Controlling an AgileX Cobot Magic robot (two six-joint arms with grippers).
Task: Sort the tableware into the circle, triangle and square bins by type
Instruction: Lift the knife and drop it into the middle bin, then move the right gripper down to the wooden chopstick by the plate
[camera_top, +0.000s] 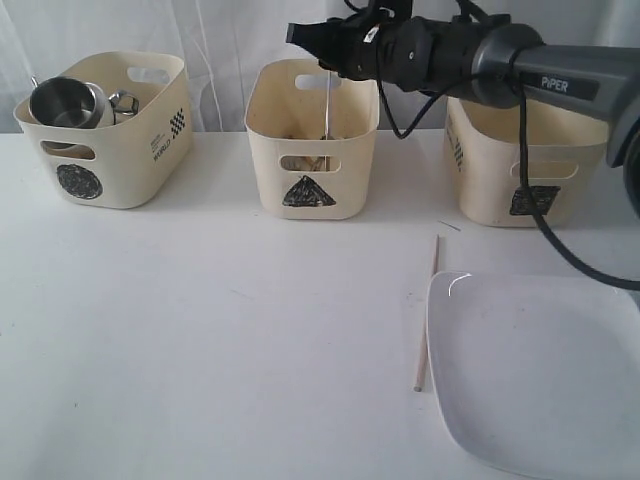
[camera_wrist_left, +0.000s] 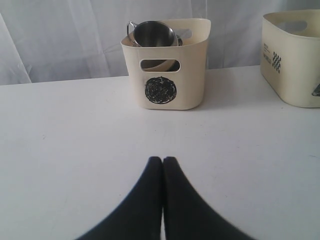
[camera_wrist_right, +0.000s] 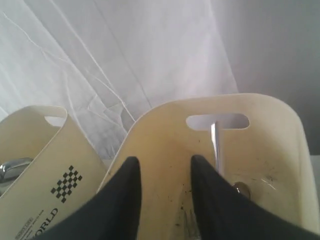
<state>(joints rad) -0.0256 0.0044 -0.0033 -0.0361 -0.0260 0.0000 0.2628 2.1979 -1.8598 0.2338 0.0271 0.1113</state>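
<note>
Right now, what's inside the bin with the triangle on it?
A steel utensil stands nearly upright in the triangle bin; its wall hides the lower end and part of what else is inside.

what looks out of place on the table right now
A single wooden chopstick lies loose on the table beside the white square plate, outside any bin. In the triangle bin a steel utensil stands on end instead of lying flat.

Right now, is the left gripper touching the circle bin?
Apart. The left wrist view shows bare table between the left gripper and the circle bin.
</note>
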